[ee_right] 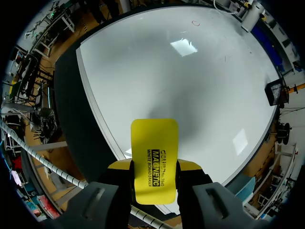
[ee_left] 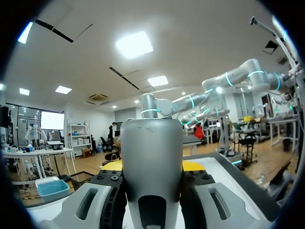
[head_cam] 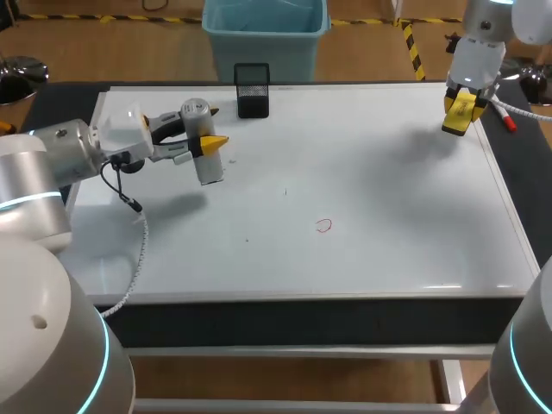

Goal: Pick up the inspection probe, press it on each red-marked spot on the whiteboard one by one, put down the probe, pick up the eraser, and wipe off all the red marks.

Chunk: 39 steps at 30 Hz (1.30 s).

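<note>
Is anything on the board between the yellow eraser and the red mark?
Nothing visible. The eraser, held by the right gripper over the far right corner, has only bare whiteboard between it and the red mark. The probe and black holder are off to the left side.

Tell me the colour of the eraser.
Bright yellow with black lettering; the eraser shows best in the right wrist view.
</note>
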{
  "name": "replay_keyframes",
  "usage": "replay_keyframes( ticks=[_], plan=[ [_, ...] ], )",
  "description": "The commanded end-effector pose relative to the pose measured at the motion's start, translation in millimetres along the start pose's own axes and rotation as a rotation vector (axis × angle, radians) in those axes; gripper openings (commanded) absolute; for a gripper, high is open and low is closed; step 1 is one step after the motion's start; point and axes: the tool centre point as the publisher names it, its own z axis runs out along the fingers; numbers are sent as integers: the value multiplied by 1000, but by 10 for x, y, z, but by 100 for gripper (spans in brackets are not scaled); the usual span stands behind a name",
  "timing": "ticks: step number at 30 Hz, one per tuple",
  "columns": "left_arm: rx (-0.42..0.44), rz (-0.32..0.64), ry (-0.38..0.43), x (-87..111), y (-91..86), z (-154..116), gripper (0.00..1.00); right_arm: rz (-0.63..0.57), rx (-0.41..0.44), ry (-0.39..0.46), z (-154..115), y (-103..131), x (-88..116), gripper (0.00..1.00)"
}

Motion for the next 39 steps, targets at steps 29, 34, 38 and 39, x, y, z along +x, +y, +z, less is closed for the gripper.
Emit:
replay_keyframes(
  ticks=[29,34,38,39],
  plan=[
    [-2,0,-2,2,-17,2,0,-595,-24,9,52,2656,-414,0],
    [-2,0,-2,2,-17,2,0,-652,-26,2,141,3088,-460,0],
    [-2,0,-2,2,-17,2,0,-737,-46,16,235,3450,-520,0],
    [-2,0,-2,2,-17,2,0,-746,-49,11,245,3511,-542,0]
  ],
)
